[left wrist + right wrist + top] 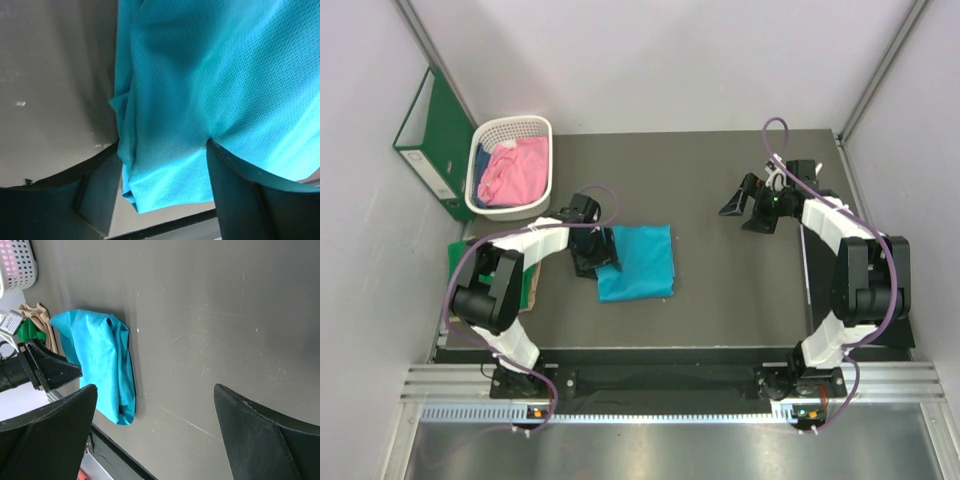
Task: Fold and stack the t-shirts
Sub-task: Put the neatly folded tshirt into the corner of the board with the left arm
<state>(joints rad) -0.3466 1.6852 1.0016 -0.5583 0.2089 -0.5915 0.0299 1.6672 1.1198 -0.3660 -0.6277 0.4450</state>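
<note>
The teal-blue t-shirt (637, 260) lies folded into a rectangle on the dark table, left of centre. My left gripper (595, 262) is low at its left edge, jaws wide apart, with the cloth's folded edge (165, 150) between the fingers but not pinched. The pink t-shirt (510, 170) is bunched in the white basket. A green cloth (458, 254), seemingly the green t-shirt, lies flat at the table's left edge, partly hidden under my left arm. My right gripper (745, 212) is open and empty above the bare table at the back right (155, 389). The teal shirt also shows in the right wrist view (100, 365).
The white lattice basket (510, 125) stands at the back left corner, with the green ring binder (425, 140) upright beside it against the wall. A beige cloth (37, 315) lies by the green one.
</note>
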